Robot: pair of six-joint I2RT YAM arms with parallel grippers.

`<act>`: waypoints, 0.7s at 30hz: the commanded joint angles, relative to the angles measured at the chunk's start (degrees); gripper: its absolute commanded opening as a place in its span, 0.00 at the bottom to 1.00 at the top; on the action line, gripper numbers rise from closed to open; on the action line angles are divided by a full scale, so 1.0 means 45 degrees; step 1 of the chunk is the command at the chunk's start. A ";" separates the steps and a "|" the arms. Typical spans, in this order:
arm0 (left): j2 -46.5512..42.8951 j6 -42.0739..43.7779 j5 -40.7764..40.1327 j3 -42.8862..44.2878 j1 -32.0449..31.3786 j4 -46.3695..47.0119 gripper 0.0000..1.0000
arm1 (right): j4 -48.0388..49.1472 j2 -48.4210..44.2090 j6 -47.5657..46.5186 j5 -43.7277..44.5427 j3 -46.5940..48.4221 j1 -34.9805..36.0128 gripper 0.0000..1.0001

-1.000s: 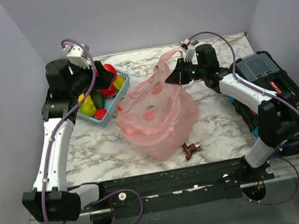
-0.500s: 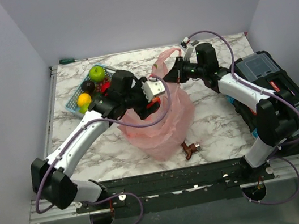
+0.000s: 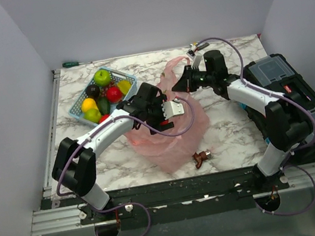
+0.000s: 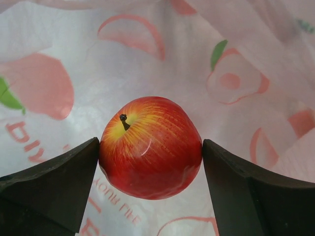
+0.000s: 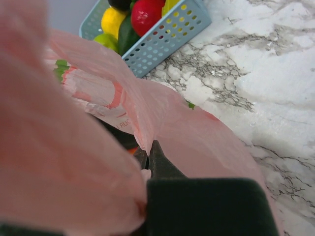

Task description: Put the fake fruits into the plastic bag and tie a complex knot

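Observation:
The pink plastic bag (image 3: 171,143) lies mid-table, and my right gripper (image 3: 183,82) is shut on its far rim, holding the mouth up. In the right wrist view the film (image 5: 197,132) is pinched between the closed fingers of the gripper (image 5: 150,152). My left gripper (image 3: 171,111) reaches into the bag's mouth. In the left wrist view a red fake apple (image 4: 150,147) sits between both of its fingers, touching each, above the bag's printed inside (image 4: 147,59). Other fake fruits, green (image 3: 102,77), red (image 3: 113,94) and yellow (image 3: 89,104), lie in the blue basket (image 3: 129,81).
A black toolbox (image 3: 290,96) stands along the right edge of the table. A small brown object (image 3: 200,157) lies in front of the bag. A green-handled screwdriver (image 3: 70,64) rests at the back left corner. The basket's wall (image 5: 167,37) shows beyond the bag.
My left arm has swung from the basket over to the bag carrying the red apple, and now reaches into the bag's mouth. The right gripper has kept its hold on the rim.

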 commanded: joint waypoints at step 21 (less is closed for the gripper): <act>-0.2351 -0.6003 0.0956 0.3499 0.4947 0.0091 0.99 | 0.0213 0.0547 -0.1109 0.0268 -0.0478 -0.0069 0.01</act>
